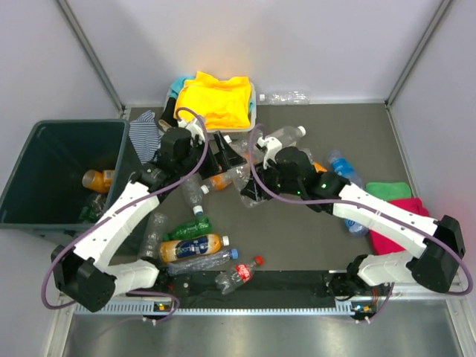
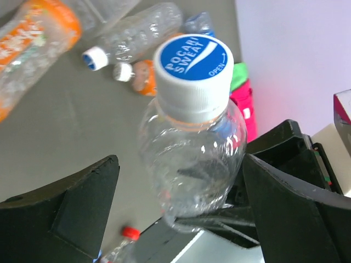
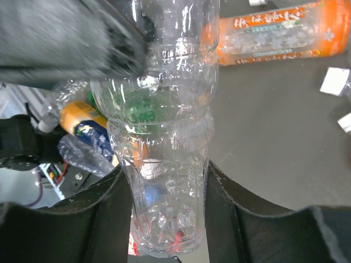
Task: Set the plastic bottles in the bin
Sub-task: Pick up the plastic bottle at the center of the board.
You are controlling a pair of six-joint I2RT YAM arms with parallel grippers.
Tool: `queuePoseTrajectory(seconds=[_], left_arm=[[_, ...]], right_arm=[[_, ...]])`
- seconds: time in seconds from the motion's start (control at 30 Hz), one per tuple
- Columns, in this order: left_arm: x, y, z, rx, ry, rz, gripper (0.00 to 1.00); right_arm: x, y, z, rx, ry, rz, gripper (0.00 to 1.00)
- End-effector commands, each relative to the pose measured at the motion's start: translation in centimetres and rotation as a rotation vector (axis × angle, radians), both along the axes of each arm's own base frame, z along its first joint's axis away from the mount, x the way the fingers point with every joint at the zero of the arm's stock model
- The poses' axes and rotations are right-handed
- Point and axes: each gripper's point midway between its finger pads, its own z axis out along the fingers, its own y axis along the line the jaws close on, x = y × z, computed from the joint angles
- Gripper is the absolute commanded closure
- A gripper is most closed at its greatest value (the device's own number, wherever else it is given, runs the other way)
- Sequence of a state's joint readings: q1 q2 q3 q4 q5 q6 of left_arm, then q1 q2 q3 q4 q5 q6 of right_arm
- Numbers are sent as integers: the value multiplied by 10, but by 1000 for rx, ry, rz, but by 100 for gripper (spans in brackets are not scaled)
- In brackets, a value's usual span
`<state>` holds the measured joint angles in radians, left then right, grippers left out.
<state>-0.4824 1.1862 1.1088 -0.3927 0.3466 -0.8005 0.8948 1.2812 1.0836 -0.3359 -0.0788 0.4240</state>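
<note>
At the middle of the table, just in front of the tray of yellow cloth, I have both arms meeting over one clear bottle. My right gripper is clamped on its lower body, a finger pressed to each side, and seems to hold it up off the tabletop. My left gripper is spread wide. It has a finger on either side of the capped end, with a clear gap on only one side, and it grips nothing.

I read this as a handover to the left arm, which sits nearer the bin beyond the table's left edge. A few bottles lie in the bin, an orange one among them. Many loose bottles are scattered over the table, so there is plenty left to do.

Next I would close the left fingers on the shoulder below the cap. I would let go with the right at about the same moment. The thin wall will probably dent and the neck looks slick, so a shallow pinch could slip.

The way left passes a striped cloth beside the bin's right wall, and the bottle must be carried over that rim. Loose bottles crowd the left forearm's near side, so I would swing high, not low.
</note>
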Motion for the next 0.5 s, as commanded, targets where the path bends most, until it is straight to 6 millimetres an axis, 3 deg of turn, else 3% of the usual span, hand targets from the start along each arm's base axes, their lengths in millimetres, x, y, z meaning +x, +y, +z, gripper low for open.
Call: queuePoseTrajectory(seconds=[0.0, 0.07, 0.13, 0.23, 0.27, 0.33, 0.37, 0.4, 0.47], left_arm=[[6, -14, 33, -111, -114, 12, 5], [6, -17, 36, -122, -132, 9, 12], [8, -17, 36, -117, -137, 10, 29], [13, -6, 37, -48, -157, 53, 42], [13, 0, 33, -9, -146, 71, 48], [20, 14, 46, 59, -202, 124, 50], [18, 19, 41, 105, -179, 132, 50], [22, 25, 56, 133, -222, 146, 50], [33, 43, 58, 232, -231, 225, 50]], right_arm=[[-5, 20, 63, 160, -85, 67, 74], [-8, 20, 64, 163, -76, 80, 71], [-9, 18, 60, 153, -57, 71, 68], [-9, 14, 60, 145, -51, 52, 56], [-8, 11, 58, 128, -46, 39, 38], [-7, 6, 57, 115, -42, 14, 19], [-5, 2, 55, 100, -42, -13, 1], [-4, -1, 56, 98, -39, -29, 1], [0, -12, 59, 93, -46, -74, 1]])
